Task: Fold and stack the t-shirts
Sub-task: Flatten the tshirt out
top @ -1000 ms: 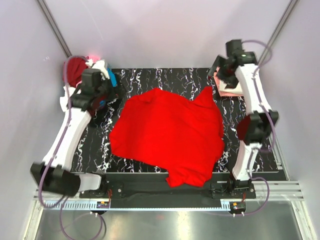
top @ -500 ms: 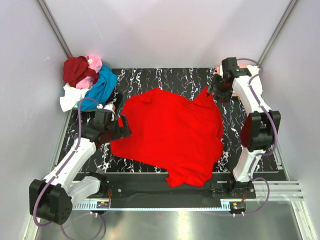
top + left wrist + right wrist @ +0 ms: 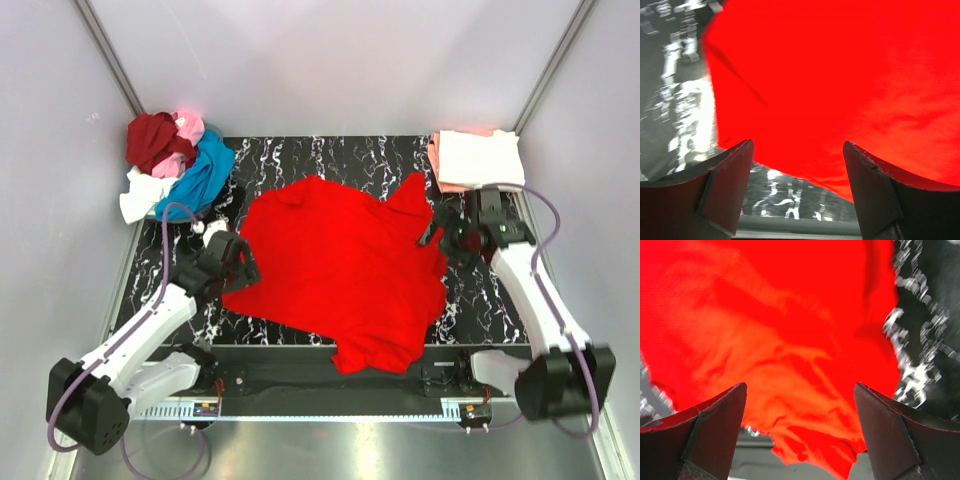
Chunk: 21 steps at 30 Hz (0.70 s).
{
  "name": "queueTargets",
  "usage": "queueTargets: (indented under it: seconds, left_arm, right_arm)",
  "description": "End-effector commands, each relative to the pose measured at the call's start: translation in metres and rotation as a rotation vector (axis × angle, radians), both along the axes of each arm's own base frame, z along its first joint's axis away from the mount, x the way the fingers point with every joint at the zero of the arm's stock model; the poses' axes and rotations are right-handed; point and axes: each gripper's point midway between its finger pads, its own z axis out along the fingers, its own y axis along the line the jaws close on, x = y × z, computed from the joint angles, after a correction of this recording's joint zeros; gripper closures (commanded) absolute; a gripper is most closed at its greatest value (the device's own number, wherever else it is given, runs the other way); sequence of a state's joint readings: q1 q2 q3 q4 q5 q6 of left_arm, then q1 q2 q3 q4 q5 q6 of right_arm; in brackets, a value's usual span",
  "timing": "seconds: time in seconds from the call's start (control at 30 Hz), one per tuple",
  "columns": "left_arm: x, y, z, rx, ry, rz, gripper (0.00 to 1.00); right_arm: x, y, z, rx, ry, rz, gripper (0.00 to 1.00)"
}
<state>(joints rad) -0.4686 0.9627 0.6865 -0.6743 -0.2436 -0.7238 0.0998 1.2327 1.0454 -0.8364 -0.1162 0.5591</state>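
Observation:
A bright red t-shirt (image 3: 340, 265) lies spread and rumpled on the black marbled mat (image 3: 330, 150). My left gripper (image 3: 243, 268) is open at the shirt's left edge; in the left wrist view the shirt (image 3: 840, 80) fills the space above the gripper (image 3: 797, 165). My right gripper (image 3: 442, 238) is open at the shirt's right edge; its wrist view shows the gripper (image 3: 800, 410) over wrinkled red cloth (image 3: 775, 340). A pile of dark red (image 3: 152, 138), pink (image 3: 187, 126), blue (image 3: 203, 172) and white (image 3: 138, 198) shirts sits at the back left. A folded cream shirt (image 3: 478, 157) lies on a salmon one (image 3: 437, 163) at the back right.
White walls close in the back and sides. Metal rails (image 3: 330, 395) run along the near edge by the arm bases.
The left arm swung from the back-left pile down to the red shirt's left edge. The right arm moved from the folded stack forward to the shirt's right edge.

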Motion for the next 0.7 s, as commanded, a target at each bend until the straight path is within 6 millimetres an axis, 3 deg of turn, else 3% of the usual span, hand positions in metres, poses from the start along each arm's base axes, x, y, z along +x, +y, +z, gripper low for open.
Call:
queueTargets:
  seconds: [0.0, 0.3, 0.43, 0.67]
  left_arm:
    - [0.001, 0.027, -0.008, 0.117, 0.004, 0.104, 0.24]
    - [0.009, 0.038, -0.037, 0.231, 0.102, 0.143, 0.27]
    - [0.01, 0.036, -0.054, 0.231, 0.143, 0.144, 0.29]
    - [0.011, 0.047, -0.071, 0.234, 0.165, 0.179, 0.43]
  right_arm:
    - [-0.014, 0.023, 0.013, 0.101, -0.065, 0.015, 0.05]
    - [-0.05, 0.025, 0.013, 0.104, -0.06, 0.058, 0.07]
    - [-0.057, 0.023, 0.011, 0.093, -0.056, 0.069, 0.07]
    - [-0.061, 0.025, 0.012, 0.109, -0.061, 0.082, 0.09]
